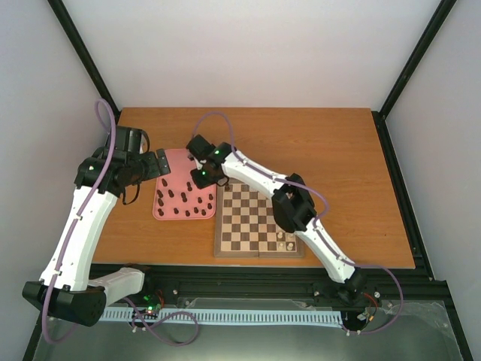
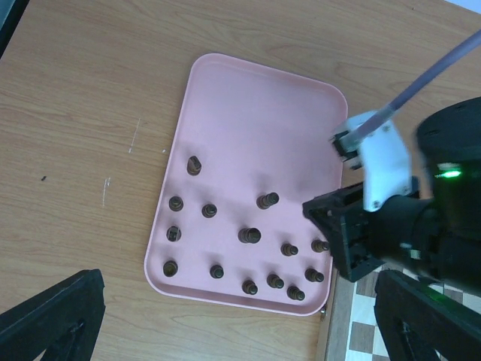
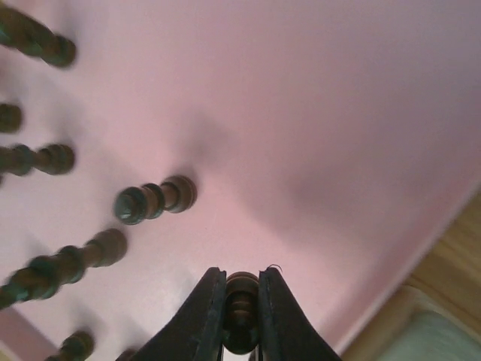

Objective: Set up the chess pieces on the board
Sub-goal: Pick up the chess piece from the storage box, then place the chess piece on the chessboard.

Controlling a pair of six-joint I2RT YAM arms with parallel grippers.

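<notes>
Right wrist view pretty much says it all: my right gripper [image 3: 242, 277] has its jaws squeezed together on one dark brown chess piece [image 3: 242, 304], fingers pressed on either side of it. It's low over the pink tray [image 2: 255, 113], close to the tray's edge on the chessboard side. Can't tell if the piece's base is touching the tray or just off it.

All the other dark pieces [image 2: 249, 235] but one are loose on that tray, bunched in its near half, the far half bare. A couple look tipped over, but that's just the slanted angle; they're all standing upright.

My left gripper [image 2: 239, 308] hangs above the tray's left side with the jaws spread wide, nothing between them.

From the top camera, the chessboard [image 1: 259, 218] sits at the near edge of the tabletop, just beside the tray on its right. A few cream pieces [image 1: 285, 241] stand on its near right squares. Only one of the dark ones is on it yet.
</notes>
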